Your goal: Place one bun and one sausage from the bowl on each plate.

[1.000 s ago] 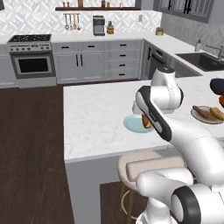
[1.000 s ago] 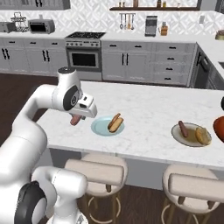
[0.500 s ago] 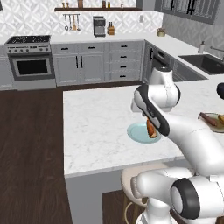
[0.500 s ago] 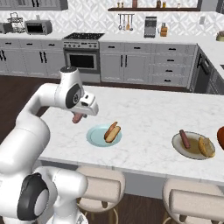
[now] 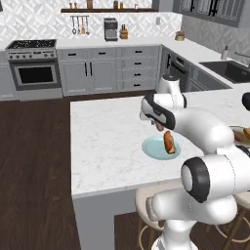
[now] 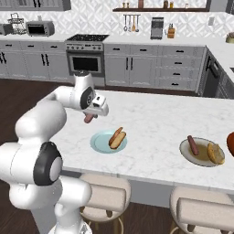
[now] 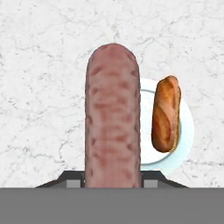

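Overhead, the fingers of the white arm are clamped on a pinkish-brown sausage, held in the air above the white marbled surface beside the pale blue round plate. On that plate lies a golden-brown oblong bun (toward one side of the plate). Well apart along the surface, the beige-rimmed plate with olive-brown centre carries a second sausage and a second bun. At the frame edge beyond it, part of the glossy reddish-brown bowl is visible
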Robot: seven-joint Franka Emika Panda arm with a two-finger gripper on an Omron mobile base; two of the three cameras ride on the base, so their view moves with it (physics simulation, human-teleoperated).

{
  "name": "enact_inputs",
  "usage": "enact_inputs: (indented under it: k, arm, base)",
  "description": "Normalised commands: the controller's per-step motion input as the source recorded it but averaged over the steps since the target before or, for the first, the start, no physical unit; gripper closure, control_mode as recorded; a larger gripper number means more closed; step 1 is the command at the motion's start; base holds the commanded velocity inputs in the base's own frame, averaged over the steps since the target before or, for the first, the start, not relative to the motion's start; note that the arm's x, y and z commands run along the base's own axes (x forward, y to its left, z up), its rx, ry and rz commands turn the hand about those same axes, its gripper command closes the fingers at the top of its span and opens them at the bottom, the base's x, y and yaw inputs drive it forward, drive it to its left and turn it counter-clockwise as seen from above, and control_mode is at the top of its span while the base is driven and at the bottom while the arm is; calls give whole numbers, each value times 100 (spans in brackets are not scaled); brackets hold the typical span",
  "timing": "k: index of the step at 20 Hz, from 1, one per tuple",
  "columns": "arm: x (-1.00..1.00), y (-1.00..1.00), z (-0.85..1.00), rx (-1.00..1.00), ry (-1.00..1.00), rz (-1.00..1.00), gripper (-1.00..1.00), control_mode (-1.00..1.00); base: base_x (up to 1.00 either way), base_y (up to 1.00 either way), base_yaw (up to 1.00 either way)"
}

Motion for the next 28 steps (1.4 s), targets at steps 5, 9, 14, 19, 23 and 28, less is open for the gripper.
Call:
enact_inputs:
  k: [5,9,14,19,23,28]
  arm:
    - [14,-2,-92,0,0,0,100,-100]
    - [0,-7,-93,0,0,0,100,-100]
    - [3,-12,-47,0,0,0,100,-100]
    - [4,-11,-35,0,8,1,100,-100]
    - [13,-4,-22,0,7,0,100,-100]
    - [15,-2,-9,0,9,0,100,-100]
  base:
    - [0,0,0]
    - [0,0,0]
    - [0,0,0]
    - [0,0,0]
    - [0,0,0]
    - [0,0,0]
